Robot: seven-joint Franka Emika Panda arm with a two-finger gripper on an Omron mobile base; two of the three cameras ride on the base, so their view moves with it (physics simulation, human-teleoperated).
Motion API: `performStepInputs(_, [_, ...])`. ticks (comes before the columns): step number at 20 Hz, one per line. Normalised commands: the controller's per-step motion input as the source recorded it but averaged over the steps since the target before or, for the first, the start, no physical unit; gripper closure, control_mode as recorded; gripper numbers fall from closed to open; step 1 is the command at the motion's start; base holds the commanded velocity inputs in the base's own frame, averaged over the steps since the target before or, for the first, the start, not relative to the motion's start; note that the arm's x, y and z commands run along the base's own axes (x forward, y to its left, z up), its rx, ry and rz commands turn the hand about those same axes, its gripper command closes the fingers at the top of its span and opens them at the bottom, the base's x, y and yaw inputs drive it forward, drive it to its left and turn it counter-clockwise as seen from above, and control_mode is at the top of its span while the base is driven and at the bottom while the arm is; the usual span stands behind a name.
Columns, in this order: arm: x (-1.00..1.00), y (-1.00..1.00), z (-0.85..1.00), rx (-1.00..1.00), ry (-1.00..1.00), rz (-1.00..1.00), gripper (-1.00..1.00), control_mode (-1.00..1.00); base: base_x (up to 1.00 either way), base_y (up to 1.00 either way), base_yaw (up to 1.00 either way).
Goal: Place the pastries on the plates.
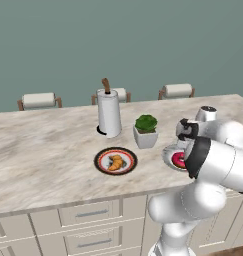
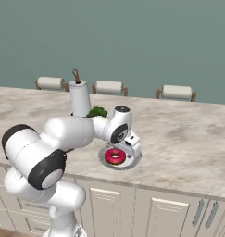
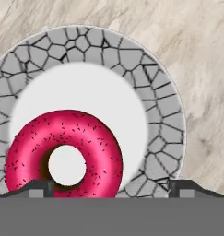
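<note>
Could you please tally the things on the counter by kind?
Pastries: 2, croissant and donut
Plates: 2, dark-rimmed and grey
Plant pots: 1
Paper towel rolls: 1
Total: 6

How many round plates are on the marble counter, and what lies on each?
2. The dark-rimmed round plate sits in front of the paper towel roll, holding the golden croissant. The grey-white round plate lies right of the potted plant, holding the pink-frosted ring donut.
</note>
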Motion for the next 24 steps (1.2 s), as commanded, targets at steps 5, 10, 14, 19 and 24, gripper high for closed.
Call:
performStepInputs(5, [-0.61,0.17,0.86,0.03,-0.04,0.0,-1.0,-1.0,0.0,0.0,0.0])
performStepInputs(10, [-0.52,0.5,0.72,0.02,0.0,0.03,-1.0,-1.0,0.0,0.0,0.0])
performStepInputs(14, [-0.64,0.8,0.35,0.0,0.0,0.11,-1.0,-1.0,0.0,0.0,0.0])
performStepInputs(19, [-0.59,0.8,0.15,0.0,-0.01,0.14,-1.0,-1.0,0.0,0.0,0.0])
performStepInputs(24, [-0.37,0.76,0.0,-0.04,-0.02,0.13,-1.0,-1.0,0.0,0.0,0.0])
